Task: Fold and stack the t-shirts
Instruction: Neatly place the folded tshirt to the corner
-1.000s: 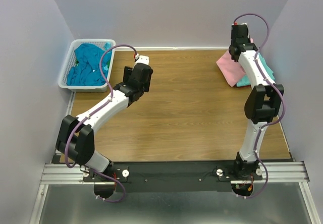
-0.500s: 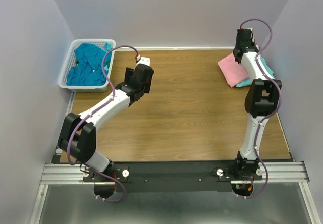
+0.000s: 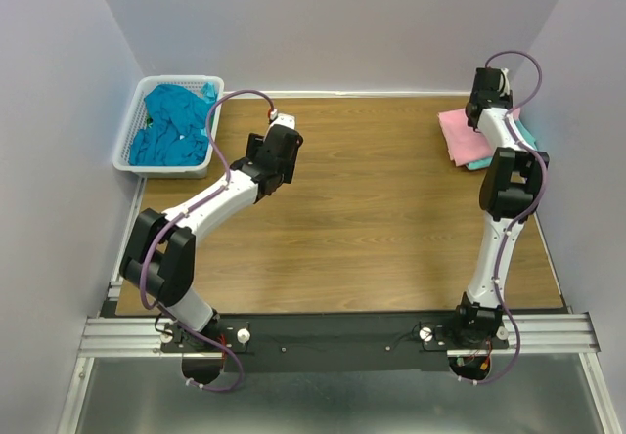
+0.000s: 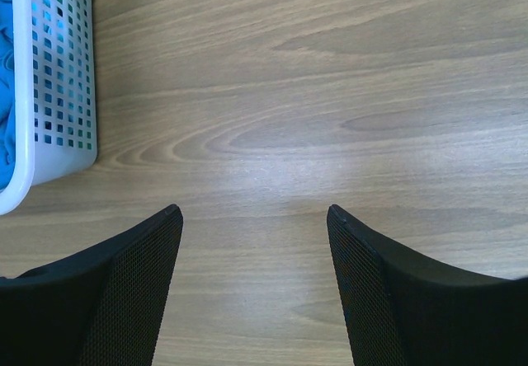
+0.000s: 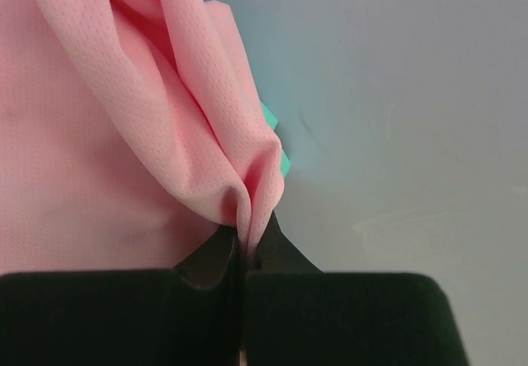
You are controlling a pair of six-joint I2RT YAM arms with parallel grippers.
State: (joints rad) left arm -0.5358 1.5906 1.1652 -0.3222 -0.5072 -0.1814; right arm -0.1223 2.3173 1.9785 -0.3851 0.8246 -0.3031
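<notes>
My right gripper [image 5: 245, 236] pinches the pink shirt [image 3: 458, 131], which lies on the aqua shirt [image 3: 478, 164] in the far right corner. I see my left gripper [image 4: 254, 218] spread wide near the basket [image 4: 62, 77].

No legible text, labels or numbers anywhere.

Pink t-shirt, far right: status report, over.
Right end effector shut on light pink fabric t-shirt. Left end effector open, empty, beside white plastic lattice basket. No obstruction seen.
</notes>
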